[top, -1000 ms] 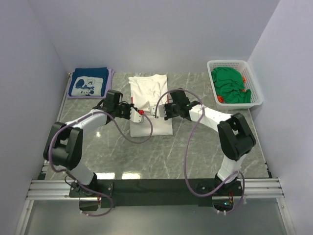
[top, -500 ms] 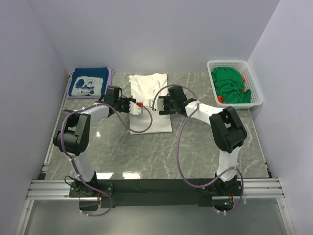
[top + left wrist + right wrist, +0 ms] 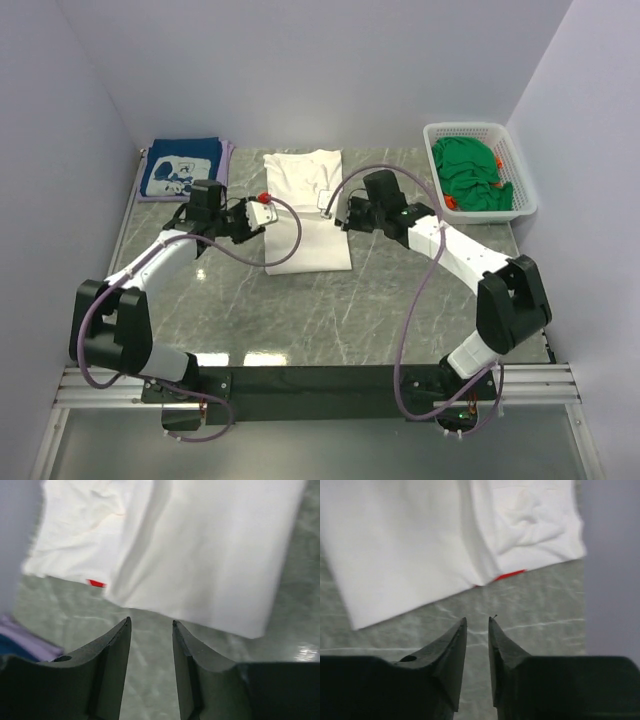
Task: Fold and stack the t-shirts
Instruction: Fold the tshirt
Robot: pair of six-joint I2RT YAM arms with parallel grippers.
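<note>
Your left gripper (image 3: 151,622): jaws part-open, empty, just beside the white t-shirt (image 3: 210,555) | right gripper (image 3: 477,620): narrow gap, empty, opposite side | progress: navy t-shirt (image 3: 180,172) folded far-left; white one likely needs another fold; green t-shirts (image 3: 472,175) unfolded in basket (image 3: 470,128)

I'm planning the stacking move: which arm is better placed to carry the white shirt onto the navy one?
Left, probably: the left gripper sits open between the white shirt and the navy shirt, while the right gripper is at the shirt's far side.
</note>
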